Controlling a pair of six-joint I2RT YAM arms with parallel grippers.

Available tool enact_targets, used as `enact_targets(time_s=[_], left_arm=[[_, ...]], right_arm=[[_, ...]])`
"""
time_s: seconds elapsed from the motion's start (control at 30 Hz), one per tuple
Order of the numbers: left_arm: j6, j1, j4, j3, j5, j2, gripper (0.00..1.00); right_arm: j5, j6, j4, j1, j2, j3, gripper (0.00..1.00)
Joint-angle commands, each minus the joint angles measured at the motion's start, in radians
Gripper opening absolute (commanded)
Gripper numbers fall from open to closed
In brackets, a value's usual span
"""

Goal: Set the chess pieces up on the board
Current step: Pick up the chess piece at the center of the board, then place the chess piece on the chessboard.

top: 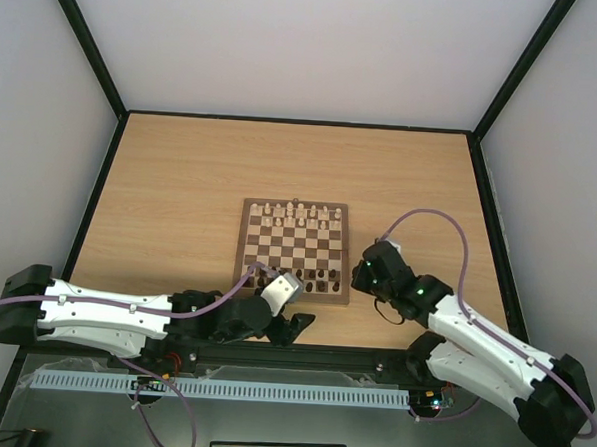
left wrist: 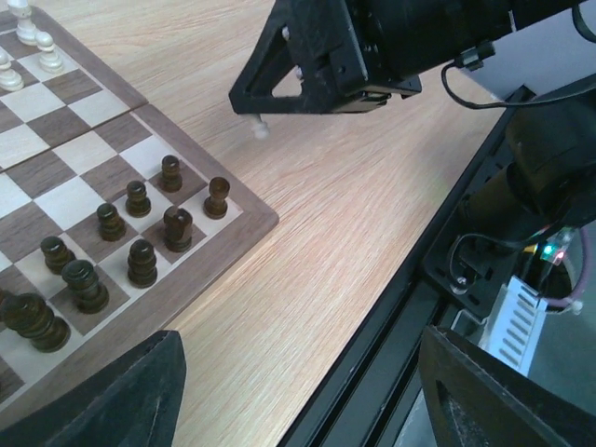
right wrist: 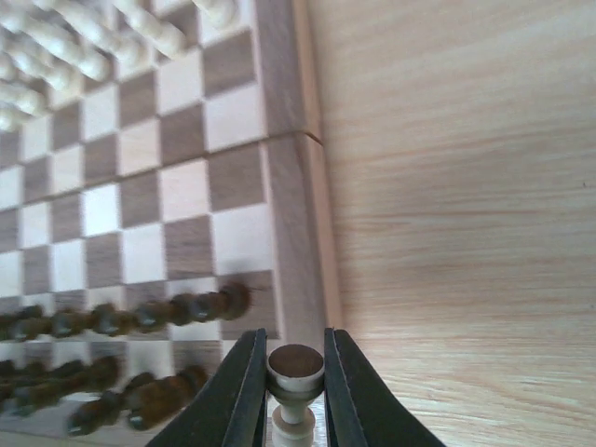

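Observation:
The board point(top: 344, 256) lies mid-table, with pale chess pieces point(top: 297, 215) lined along its far rows. My right gripper point(top: 361, 277) hovers at the board's near right corner. In the right wrist view the right gripper point(right wrist: 296, 349) is shut on a pale chess piece point(right wrist: 296, 372) whose dark felt base faces the camera. The board border point(right wrist: 284, 186) lies just beyond it, and pale pieces point(right wrist: 74, 42) stand at the far end. My left gripper point(top: 295, 323) is open and empty, off the board's near edge. In its own view the left gripper point(left wrist: 303, 372) hangs over bare table.
Dark brown chessmen point(top: 321, 278) fill the board's near rows; they also show in the left wrist view point(left wrist: 140, 261) and the right wrist view point(right wrist: 140, 317). A black rail point(left wrist: 391, 354) runs along the table's near edge. The right gripper's held piece point(left wrist: 261, 128) shows above the table.

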Motion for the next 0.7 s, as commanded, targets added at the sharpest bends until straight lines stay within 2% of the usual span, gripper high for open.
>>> enact_targets(time_s=[0.0,0.1,0.3,0.4,0.67], left_arm=[[0.005,-0.001,0.129,-0.02,-0.003,-0.013,0.74],[0.021,0.013,0.228,-0.041,-0.012,-0.023,0.77],[0.031,0.088,0.497,-0.122,0.004,-0.057,0.76],[0.037,0.136,0.597,-0.128,0.067,-0.042,0.74],[0.016,0.223,0.68,-0.032,0.222,0.108,0.62]], right_arm=[[0.024,-0.014,-0.122,-0.006,-0.075,0.077,0.15],[-0.008,-0.006,-0.127,-0.006,-0.117,0.122,0.15],[-0.069,0.045,-0.05,-0.006,-0.204,0.176,0.15],[-0.11,0.084,0.016,-0.006,-0.251,0.16,0.15],[-0.191,0.139,0.075,-0.006,-0.291,0.143,0.16]])
